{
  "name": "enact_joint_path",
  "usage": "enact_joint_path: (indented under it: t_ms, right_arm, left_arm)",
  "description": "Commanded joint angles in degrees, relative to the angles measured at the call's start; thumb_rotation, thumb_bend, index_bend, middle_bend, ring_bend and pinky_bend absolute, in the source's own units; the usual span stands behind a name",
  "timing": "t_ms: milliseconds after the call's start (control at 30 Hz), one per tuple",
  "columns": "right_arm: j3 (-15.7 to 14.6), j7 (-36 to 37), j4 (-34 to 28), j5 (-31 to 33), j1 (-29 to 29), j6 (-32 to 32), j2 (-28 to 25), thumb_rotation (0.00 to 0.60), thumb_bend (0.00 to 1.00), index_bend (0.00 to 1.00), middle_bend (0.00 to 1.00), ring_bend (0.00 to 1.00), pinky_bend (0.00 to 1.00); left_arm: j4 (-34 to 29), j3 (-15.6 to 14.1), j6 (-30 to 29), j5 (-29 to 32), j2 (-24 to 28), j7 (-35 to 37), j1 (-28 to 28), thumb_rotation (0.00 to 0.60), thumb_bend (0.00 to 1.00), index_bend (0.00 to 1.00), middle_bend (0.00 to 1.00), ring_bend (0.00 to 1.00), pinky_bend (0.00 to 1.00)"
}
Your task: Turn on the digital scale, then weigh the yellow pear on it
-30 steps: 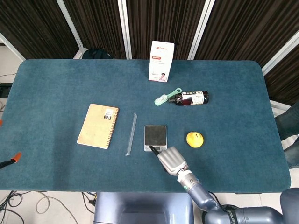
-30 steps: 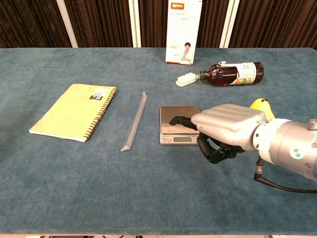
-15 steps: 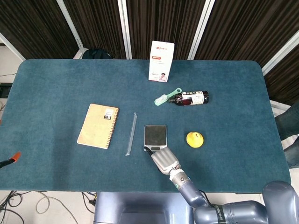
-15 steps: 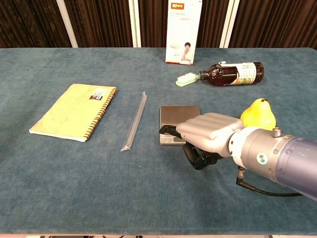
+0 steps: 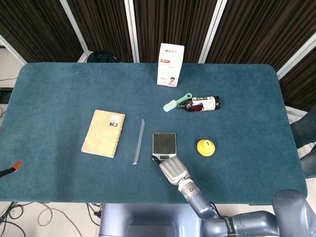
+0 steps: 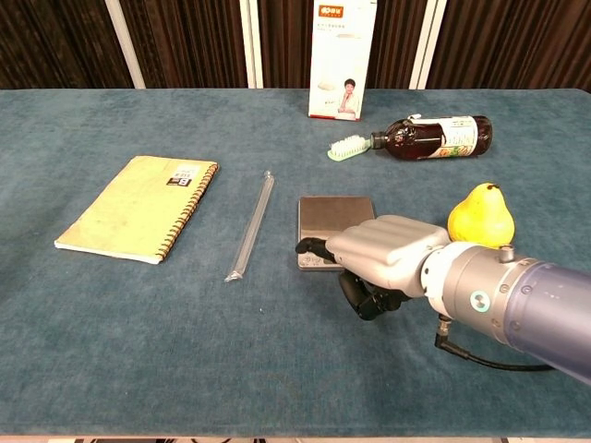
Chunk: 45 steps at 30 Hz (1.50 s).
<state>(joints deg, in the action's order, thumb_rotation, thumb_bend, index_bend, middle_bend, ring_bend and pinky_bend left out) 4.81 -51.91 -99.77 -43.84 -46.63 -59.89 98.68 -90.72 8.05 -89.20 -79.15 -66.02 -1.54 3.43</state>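
Note:
The small silver digital scale (image 5: 164,142) (image 6: 332,218) lies flat in the middle of the blue table. My right hand (image 5: 172,169) (image 6: 380,259) hovers at its near edge, one finger stretched out to the scale's front left corner while the other fingers curl under the palm; it holds nothing. The hand hides the scale's front strip in the chest view. The yellow pear (image 5: 206,147) (image 6: 481,216) stands upright on the table to the right of the scale, apart from the hand. Only the fingertips of my left hand show, at the left edge of the head view.
A clear tube (image 5: 138,141) (image 6: 251,226) and a spiral notebook (image 5: 103,133) (image 6: 138,207) lie left of the scale. Behind it are a green brush (image 5: 174,103), a dark bottle (image 5: 202,104) (image 6: 439,137) on its side and an upright white box (image 5: 170,64) (image 6: 342,59).
My right hand has slid left and towards the table's near edge, and its outstretched finger has moved from over the scale's plate to its front left corner. The pear now shows almost fully.

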Motion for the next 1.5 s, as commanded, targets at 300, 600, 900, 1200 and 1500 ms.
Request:
enact_joint_path:
  t_ms: [300,600,900,1200,1500]
  right_arm:
    - [-1.0,1.2,0.6,0.1,-0.6,0.0,-0.2,0.6,0.93,0.0,0.77,0.81,0.72]
    - [-1.6,2.0,1.0,0.1,-1.0,-0.1,-0.2,0.6,0.93,0.0,0.77,0.81,0.72]
    - [-2.1,2.5,1.6,0.3,-1.3,0.0,0.1,0.6,0.93,0.0,0.77,0.81,0.72]
    - [-2.4,2.9,2.1,0.4,-1.6,0.1,0.3,0.6,0.93,0.0,0.77,0.82,0.72]
    - [-3.1,3.3,2.3,-0.1,-1.6,0.0,0.5,0.6,0.93,0.05,0.77,0.82,0.72]
  left_arm:
    - [-0.1,0.0,-0.2,0.1,-0.1,-0.5,0.0,0.6,0.0,0.03,0.0,0.0,0.05]
    - [-0.1,0.0,-0.2,0.1,-0.3,-0.8,0.0,0.6,0.0,0.03,0.0,0.0,0.05]
    - [0.0,0.2,-0.2,0.3,-0.3,-0.8,0.0,0.6,0.0,0.03,0.0,0.0,0.05]
    - [0.0,0.3,-0.2,0.4,-0.4,-0.9,0.0,0.6,0.0,0.03,0.0,0.0,0.05]
    - [0.0,0.3,-0.4,0.2,-0.4,-0.7,0.0,0.6,0.0,0.03,0.0,0.0,0.05]
